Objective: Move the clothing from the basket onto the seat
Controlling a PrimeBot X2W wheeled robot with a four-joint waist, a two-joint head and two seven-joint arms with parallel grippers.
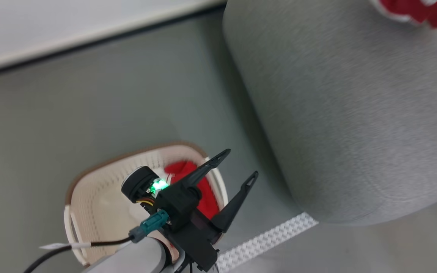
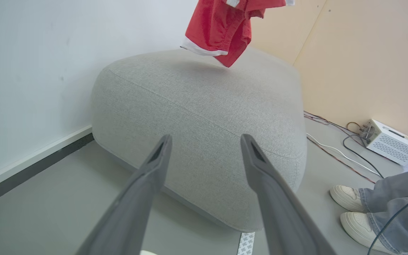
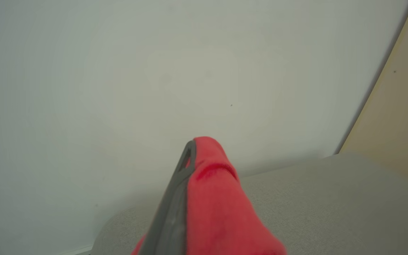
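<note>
Left gripper (image 1: pixel 241 163): fingers spread wide, nothing between them. It hangs over the right-hand rim of the basket (image 1: pixel 101 167), tips pointing toward the seat (image 1: pixel 347 113). A green light (image 1: pixel 159 185) glows at the wrist, with a teal connector (image 1: pixel 154 223) and a black cable below it.

Basket: cream perforated walls, brown rim, standing on the grey floor left of the seat and apart from it. A second red garment (image 1: pixel 207 197) lies bunched inside against the right wall, partly behind the gripper.

Right gripper (image 3: pixel 195 152): fingers closed on a red garment (image 3: pixel 218 198); one dark finger (image 3: pixel 184 166) shows, and cloth drapes over the other side. White wall beyond, seat top (image 3: pixel 331 198) below.

In the left wrist view, well beyond the parted fingers of the left gripper (image 2: pixel 207 140), the red garment (image 2: pixel 221 24) with its white hem trim hangs over the far part of the seat (image 2: pixel 197 106), shadow beneath it. Cannot tell whether its lowest corner touches. In the head view it shows at the far right (image 1: pixel 423 11).

Floor: a white patterned strip (image 1: pixel 268 239) at the seat's near edge, its print (image 2: pixel 246 242) too small to read. To the right are loose cables (image 2: pixel 335 148), a white vented box (image 2: pixel 391 141), no legible label, and a person's white shoes (image 2: pixel 347 198) and jeans leg (image 2: pixel 398 198)
</note>
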